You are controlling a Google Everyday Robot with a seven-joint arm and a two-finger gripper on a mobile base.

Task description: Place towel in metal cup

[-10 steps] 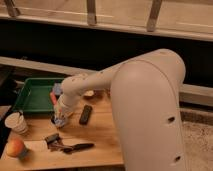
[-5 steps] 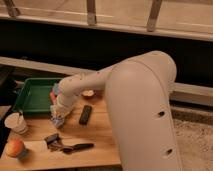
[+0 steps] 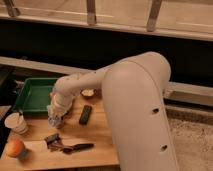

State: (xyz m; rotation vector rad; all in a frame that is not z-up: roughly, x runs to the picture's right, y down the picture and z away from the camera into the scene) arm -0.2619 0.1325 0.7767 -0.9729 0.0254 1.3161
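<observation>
Since the earlier frames the arm (image 3: 125, 95) has swung further to the left across the view, and its wrist has dropped a little lower toward the near-left part of the wooden table (image 3: 95, 132). The gripper (image 3: 54, 119) now hangs just in front of the green tray (image 3: 30, 95), over the tabletop and just left of the dark remote-like object (image 3: 85, 114). Whether it is parted or clamped on anything cannot be told; a pale, bluish-white bundle at its tip may be the towel, but that is not sure.

The metal cup cannot be made out with any certainty. At the left edge of the table stands a pale paper cup (image 3: 15, 122) with something stick-like in it. Near the front-left corner lies an orange fruit (image 3: 15, 148), resting on a light sheet or napkin (image 3: 36, 146). To the right of that sheet lie dark utensils (image 3: 67, 146), one with a long black handle pointing right. Behind the arm, near the tray's right side, a small light bowl-like object (image 3: 88, 92) sits on the table. The robot's large white body fills the right half of the view.
</observation>
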